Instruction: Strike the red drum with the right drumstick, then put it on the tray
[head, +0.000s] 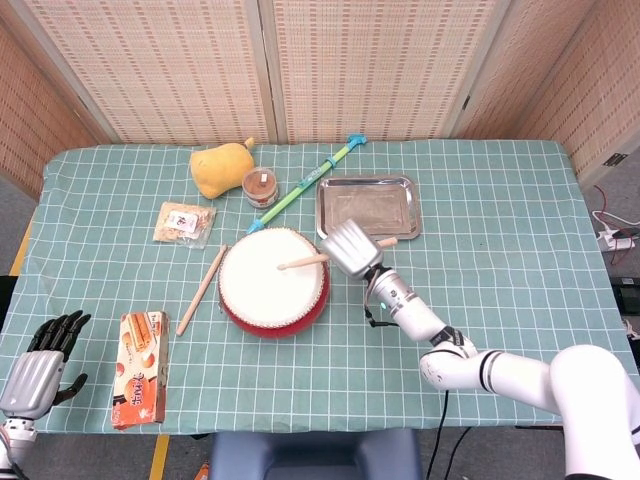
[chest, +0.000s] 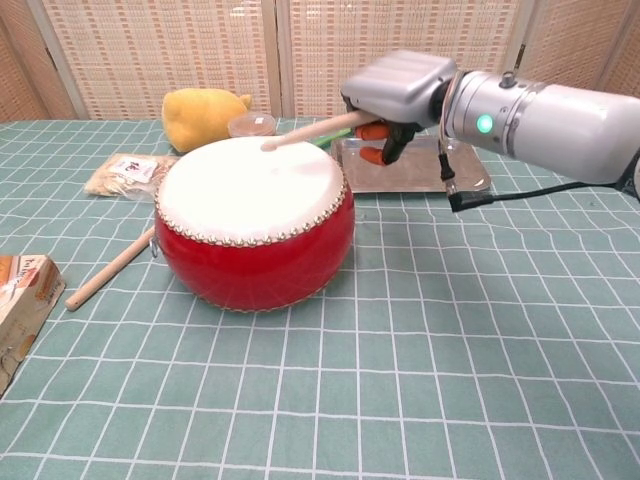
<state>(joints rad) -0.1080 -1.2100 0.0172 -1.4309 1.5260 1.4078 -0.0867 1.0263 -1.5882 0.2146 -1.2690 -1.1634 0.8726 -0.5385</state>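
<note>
The red drum (head: 272, 283) (chest: 254, 225) with a white skin sits in the middle of the table. My right hand (head: 349, 248) (chest: 397, 88) grips a wooden drumstick (head: 303, 263) (chest: 311, 131) at the drum's right rim; the stick's tip hovers over the skin, slightly above it in the chest view. The steel tray (head: 367, 207) (chest: 412, 165) lies just behind that hand. A second drumstick (head: 202, 289) (chest: 110, 268) lies on the cloth left of the drum. My left hand (head: 40, 362) rests at the table's front left corner, fingers apart and holding nothing.
A yellow plush toy (head: 222, 168) (chest: 203, 116), a small jar (head: 261, 186), and a green-blue rod (head: 305, 185) lie behind the drum. A snack bag (head: 184, 222) (chest: 127, 172) lies to the left, and a biscuit box (head: 142, 366) (chest: 20, 305) at front left.
</note>
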